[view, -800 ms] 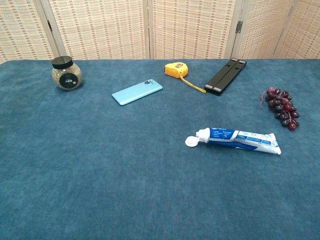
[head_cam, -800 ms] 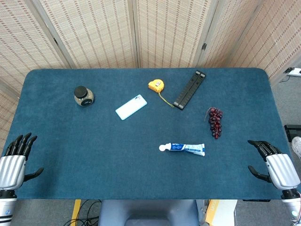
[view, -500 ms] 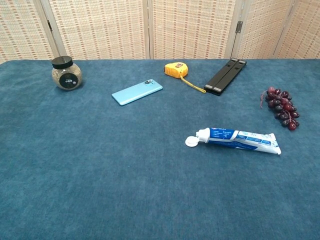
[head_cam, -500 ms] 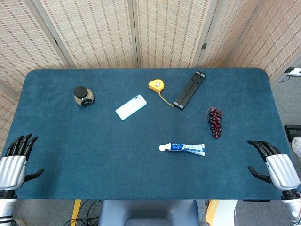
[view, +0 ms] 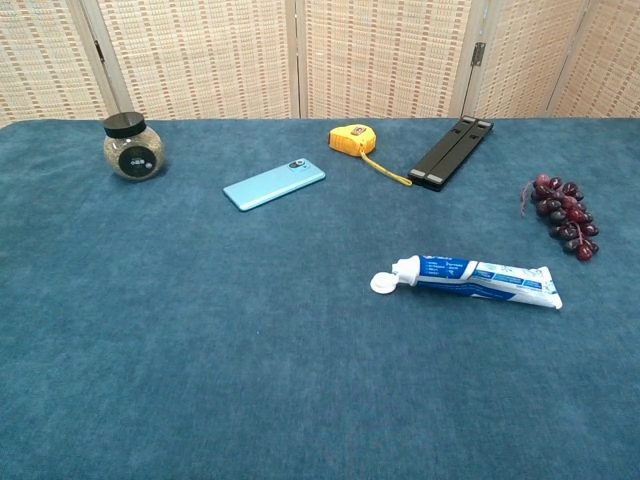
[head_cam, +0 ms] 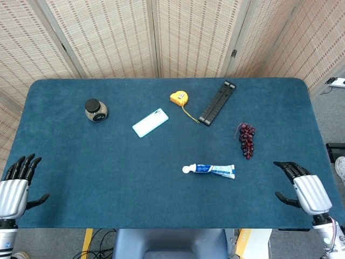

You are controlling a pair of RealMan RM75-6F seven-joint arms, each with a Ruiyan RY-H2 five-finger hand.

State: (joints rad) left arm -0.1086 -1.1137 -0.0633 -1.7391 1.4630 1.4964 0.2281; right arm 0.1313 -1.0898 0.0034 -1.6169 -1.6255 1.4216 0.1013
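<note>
Two robot hands hover, holding nothing, at the near corners of a blue worktop [head_cam: 108,178].
The right robot hand [head_cam: 305,190], fingers spread, is nearest the grapes, which lie right of centre, apart from it; the left robot hand [head_cam: 15,186], fingers spread, sits near left.

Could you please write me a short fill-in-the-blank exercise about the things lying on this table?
1. The white toothpaste tube lies with its cap pointing toward the robot's ____ side.
2. The yellow tape measure sits between the light blue phone and the ____ folded stand.
3. The right hand is nearest the dark red ____.

Missing words: left; black; grapes
</note>
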